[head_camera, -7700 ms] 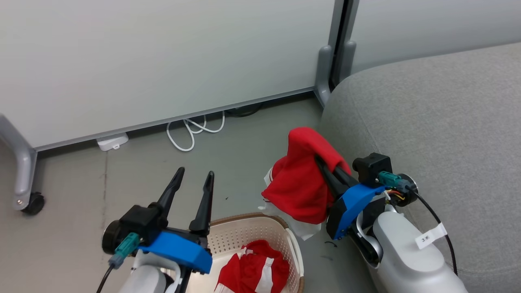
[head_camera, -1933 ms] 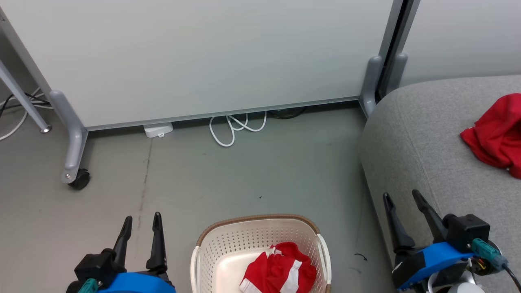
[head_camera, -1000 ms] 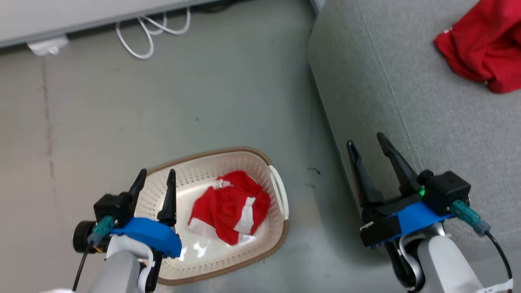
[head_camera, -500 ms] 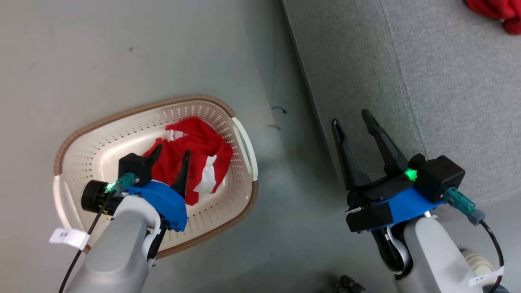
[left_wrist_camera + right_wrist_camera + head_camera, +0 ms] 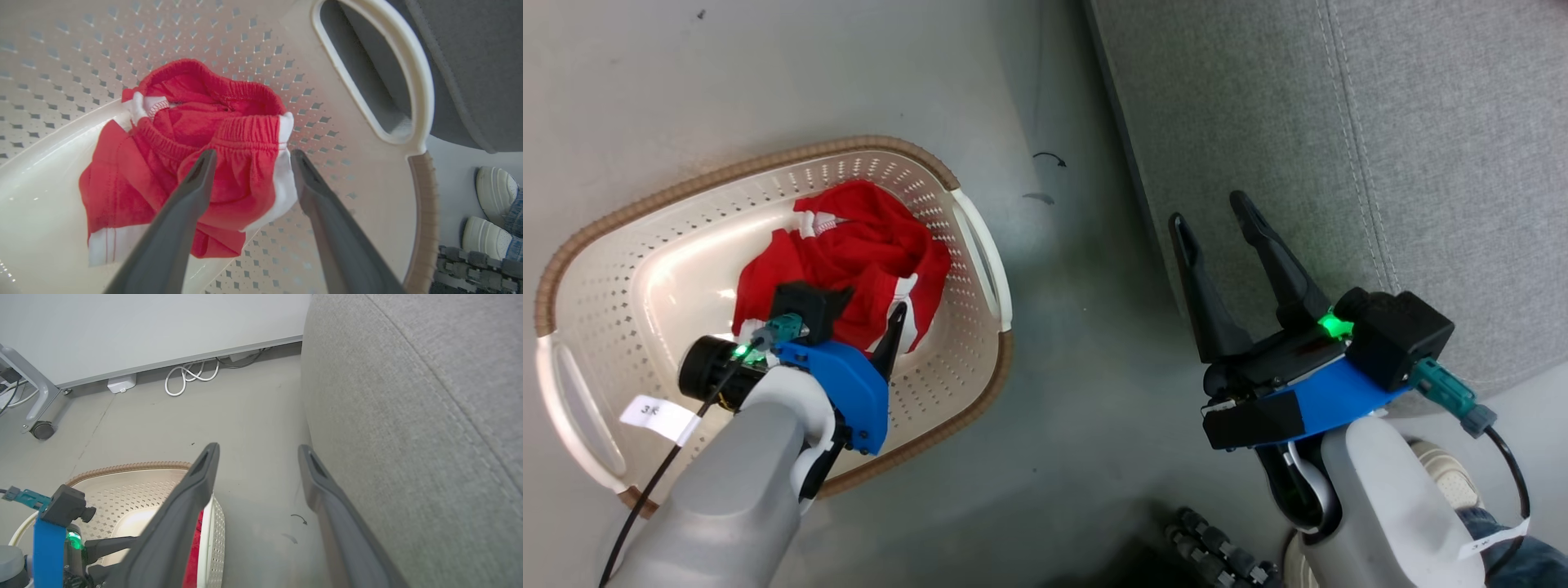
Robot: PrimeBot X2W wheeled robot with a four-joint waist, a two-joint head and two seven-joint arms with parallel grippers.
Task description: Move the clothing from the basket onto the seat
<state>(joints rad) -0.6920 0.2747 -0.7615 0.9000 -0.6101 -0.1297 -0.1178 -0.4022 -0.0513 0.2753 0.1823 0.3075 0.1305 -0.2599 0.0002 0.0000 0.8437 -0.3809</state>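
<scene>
Left jaws apart over striped garment (image 5: 163,134)

1. An oval cream perforated plastic basket (image 5: 768,163), brown-rimmed, sits at left and holds a crumpled red, white-striped garment (image 5: 849,245).
2. Left gripper (image 5: 870,300) hangs over that garment.
3. Right gripper (image 5: 1207,209), fingers spread, is centre right by the grey fabric sofa (image 5: 1298,106).

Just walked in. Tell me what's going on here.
The robot is emptying a laundry basket onto the grey sofa. Its left gripper is down inside the basket, open fingers straddling a fold of the red and white garment, not closed on it. The right gripper hangs open and empty beside the sofa.
</scene>
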